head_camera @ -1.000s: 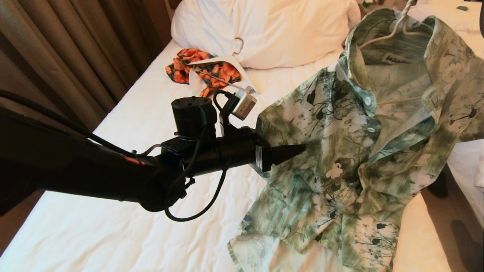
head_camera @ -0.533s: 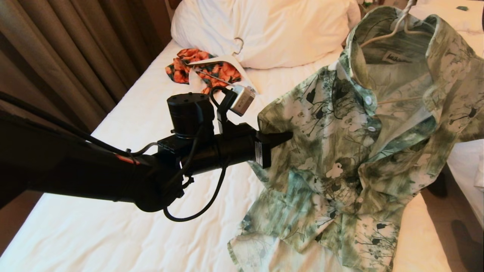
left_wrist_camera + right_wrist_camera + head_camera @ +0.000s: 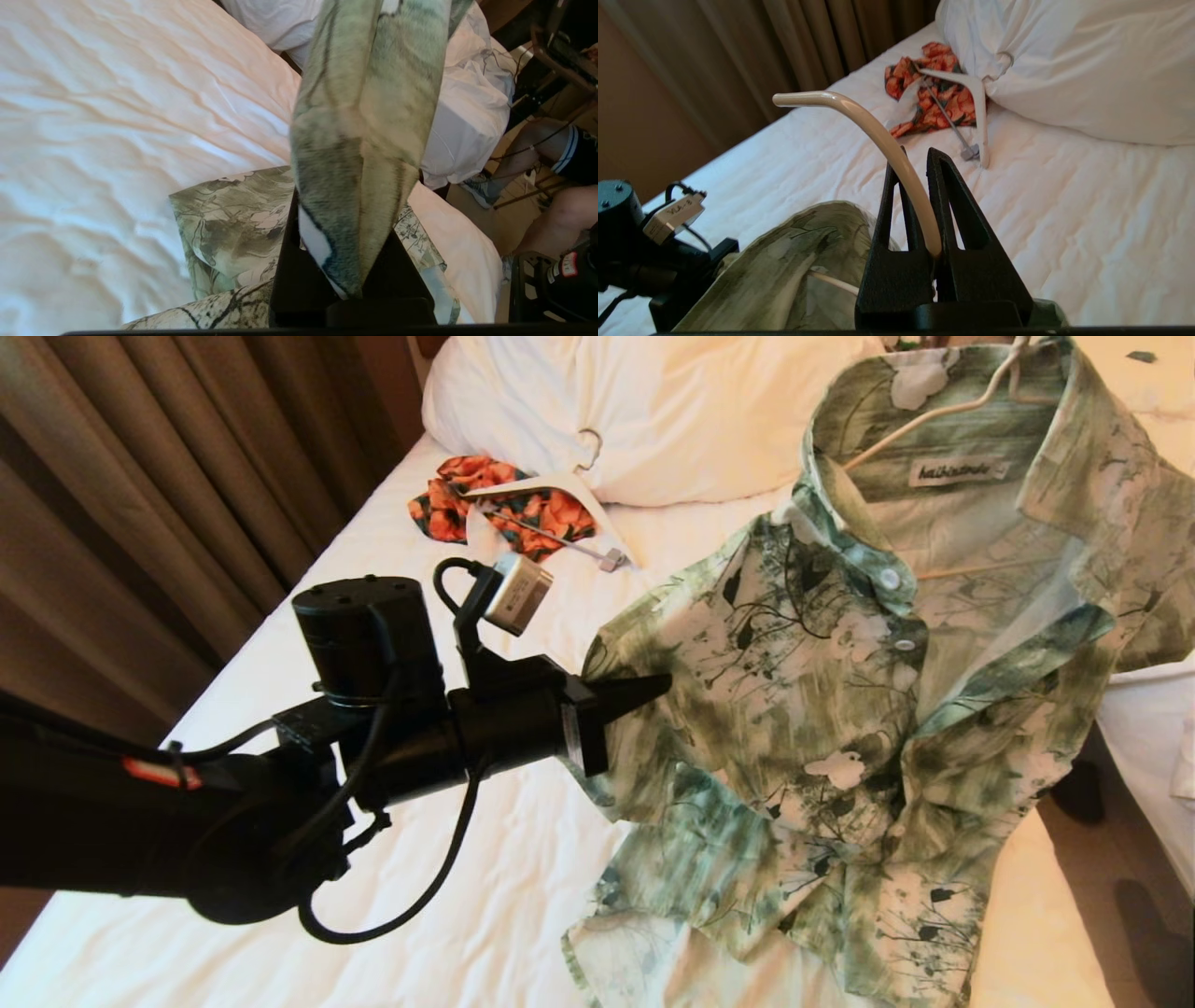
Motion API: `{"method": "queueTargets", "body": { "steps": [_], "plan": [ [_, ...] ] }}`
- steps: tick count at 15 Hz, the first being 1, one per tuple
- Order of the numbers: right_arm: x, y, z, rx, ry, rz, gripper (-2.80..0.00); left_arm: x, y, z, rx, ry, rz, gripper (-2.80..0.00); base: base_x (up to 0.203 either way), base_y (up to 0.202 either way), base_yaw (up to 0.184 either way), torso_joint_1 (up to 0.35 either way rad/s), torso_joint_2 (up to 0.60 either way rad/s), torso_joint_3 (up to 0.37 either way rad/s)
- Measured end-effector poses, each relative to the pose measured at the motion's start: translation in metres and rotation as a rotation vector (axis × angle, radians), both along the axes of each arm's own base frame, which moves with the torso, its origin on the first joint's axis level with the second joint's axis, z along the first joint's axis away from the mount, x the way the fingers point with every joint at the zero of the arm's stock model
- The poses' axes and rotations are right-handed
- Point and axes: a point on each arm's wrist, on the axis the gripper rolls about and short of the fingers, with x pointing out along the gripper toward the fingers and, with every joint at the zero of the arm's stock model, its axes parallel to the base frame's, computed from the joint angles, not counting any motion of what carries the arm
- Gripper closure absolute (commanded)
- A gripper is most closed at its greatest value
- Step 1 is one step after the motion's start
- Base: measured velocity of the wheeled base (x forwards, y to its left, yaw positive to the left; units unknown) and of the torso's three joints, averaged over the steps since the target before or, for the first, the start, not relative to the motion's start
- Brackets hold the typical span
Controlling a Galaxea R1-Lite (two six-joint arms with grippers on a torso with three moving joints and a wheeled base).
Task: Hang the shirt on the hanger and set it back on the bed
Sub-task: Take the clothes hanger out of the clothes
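The green and white flower-print shirt (image 3: 840, 709) hangs above the white bed (image 3: 280, 756), and its hem lies on the sheet. Inside the collar runs the thin cream hanger (image 3: 920, 415). My right gripper (image 3: 917, 156) is shut on the hanger's hook (image 3: 878, 135) and sits above the head view's top edge. My left gripper (image 3: 653, 689) is shut on the shirt's sleeve edge at the shirt's left side. In the left wrist view, a fold of the shirt (image 3: 359, 140) fills the left gripper (image 3: 357, 210) and hides its tips.
A big white pillow (image 3: 653, 411) lies at the bed's head. Beside it are a small orange-and-black garment (image 3: 495, 509) and a broad white hanger (image 3: 560, 490). Brown curtains (image 3: 140, 476) stand at the left. A second bed (image 3: 1139, 728) is on the right, and a seated person's legs (image 3: 551, 154) beyond it.
My left gripper has drawn back to the left with the sleeve in it. The shirt and hanger have shifted left and turned, so the collar label now shows.
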Motion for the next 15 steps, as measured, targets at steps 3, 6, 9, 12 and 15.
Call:
{"method": "queueTargets", "body": {
  "steps": [3, 6, 9, 12, 15],
  "plan": [
    [-0.006, -0.002, 0.006, 0.033, -0.020, -0.021, 0.00, -0.012, 0.016, 0.002, -0.026, 0.024, 0.065, 0.00, 0.000, 0.000, 0.000, 0.000, 0.00, 0.000],
    [-0.013, -0.005, 0.010, 0.065, -0.023, -0.061, 0.00, -0.023, 0.026, 0.003, -0.027, 0.029, 0.110, 0.00, 0.000, 0.000, 0.000, 0.000, 0.00, 0.000],
    [-0.022, -0.008, 0.017, 0.093, -0.055, -0.083, 0.00, -0.032, 0.034, 0.001, -0.026, 0.045, 0.116, 0.00, 0.000, 0.000, 0.000, 0.000, 0.00, 0.000],
    [-0.029, -0.012, 0.021, 0.107, -0.073, -0.115, 0.00, -0.042, 0.048, -0.010, -0.029, 0.116, 0.141, 0.00, 0.000, 0.000, 0.000, 0.000, 0.00, 0.000],
    [-0.036, -0.014, 0.025, 0.113, -0.092, -0.119, 0.00, -0.055, 0.058, -0.026, -0.002, 0.167, 0.148, 0.00, 0.000, 0.000, 0.000, 0.000, 0.00, 0.000]
  ]
}}
